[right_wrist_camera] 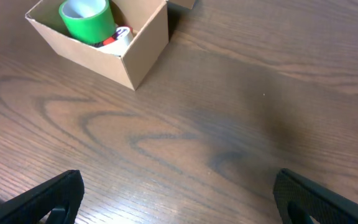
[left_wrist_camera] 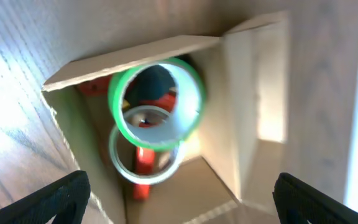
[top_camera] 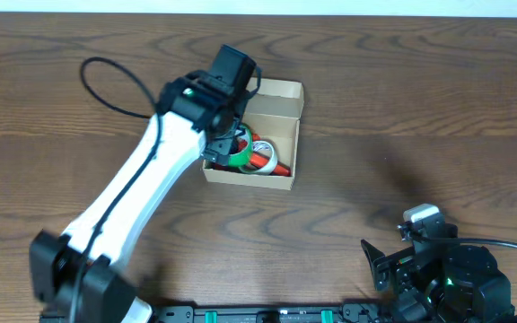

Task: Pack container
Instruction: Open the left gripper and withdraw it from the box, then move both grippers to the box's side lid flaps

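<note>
The container (top_camera: 287, 108) is a small tan cardboard box with its flap lid open, at the table's middle back. It holds a green tape roll (left_wrist_camera: 157, 102), a clear tape roll (left_wrist_camera: 145, 149) and a red item (left_wrist_camera: 143, 177). My left gripper (left_wrist_camera: 179, 202) hovers open and empty right above the box, partly hiding it in the overhead view (top_camera: 227, 144). My right gripper (right_wrist_camera: 179, 199) is open and empty over bare wood at the front right (top_camera: 380, 265). From the right wrist view the box (right_wrist_camera: 138, 53) stands far left, with the green roll (right_wrist_camera: 87, 20) upright inside.
A black cable (top_camera: 115, 85) loops behind the left arm. The table's front edge with a black rail (top_camera: 267, 314) lies below the arms. Bare wooden table top (top_camera: 420, 117) stretches to the right of the box.
</note>
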